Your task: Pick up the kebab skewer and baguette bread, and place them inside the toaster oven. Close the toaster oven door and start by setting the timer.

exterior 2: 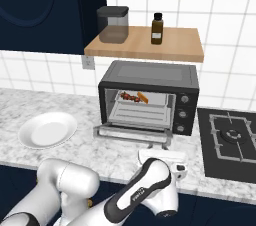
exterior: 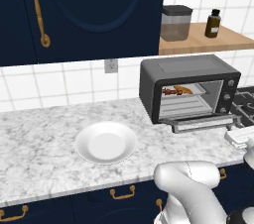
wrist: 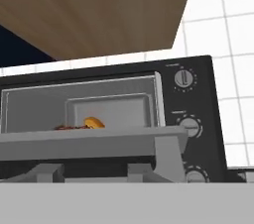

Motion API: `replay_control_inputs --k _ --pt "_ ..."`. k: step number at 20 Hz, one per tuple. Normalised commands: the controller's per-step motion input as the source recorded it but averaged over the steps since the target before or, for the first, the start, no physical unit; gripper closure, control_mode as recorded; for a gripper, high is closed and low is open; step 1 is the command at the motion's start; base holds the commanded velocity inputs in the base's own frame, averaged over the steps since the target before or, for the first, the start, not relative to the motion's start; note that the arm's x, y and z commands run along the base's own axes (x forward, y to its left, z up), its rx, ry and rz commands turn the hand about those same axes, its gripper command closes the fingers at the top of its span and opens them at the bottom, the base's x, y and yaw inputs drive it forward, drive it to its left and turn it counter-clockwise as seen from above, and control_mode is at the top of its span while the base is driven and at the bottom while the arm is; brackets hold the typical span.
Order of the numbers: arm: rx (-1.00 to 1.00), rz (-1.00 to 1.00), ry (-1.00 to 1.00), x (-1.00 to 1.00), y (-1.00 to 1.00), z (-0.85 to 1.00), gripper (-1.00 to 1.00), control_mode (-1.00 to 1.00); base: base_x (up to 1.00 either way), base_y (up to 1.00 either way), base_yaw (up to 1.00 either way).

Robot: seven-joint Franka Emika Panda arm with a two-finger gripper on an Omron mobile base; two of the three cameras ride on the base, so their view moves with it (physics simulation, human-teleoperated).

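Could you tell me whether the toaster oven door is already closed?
No, the toaster oven door is open, tilted partway up, with the kebab skewer and baguette bread visible inside the toaster oven.

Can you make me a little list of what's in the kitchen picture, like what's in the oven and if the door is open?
oven: dark grey box on the marble counter, under a wooden shelf
oven door: open, tilted partway up
skewer: inside the oven, on the tray
bread: inside the oven, right beside the skewer
plate: white, on the counter left of the oven
knobs: on the oven's right side
shelf things: a jar and a brown bottle
stove: right of the oven
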Motion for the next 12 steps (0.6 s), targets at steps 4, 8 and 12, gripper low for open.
replay_control_inputs --k 4,8,12 --pt "0.0 0.0 0.0 0.47 0.12 0.01 -1.0 -1.0 0.0 0.0 0.0" --pt "0.0 0.0 0.0 0.41 0.19 0.0 -1.0 -1.0 0.0 0.0 0.0" --pt "0.0 0.0 0.0 0.36 0.24 0.0 -1.0 -1.0 0.0 0.0 0.0"
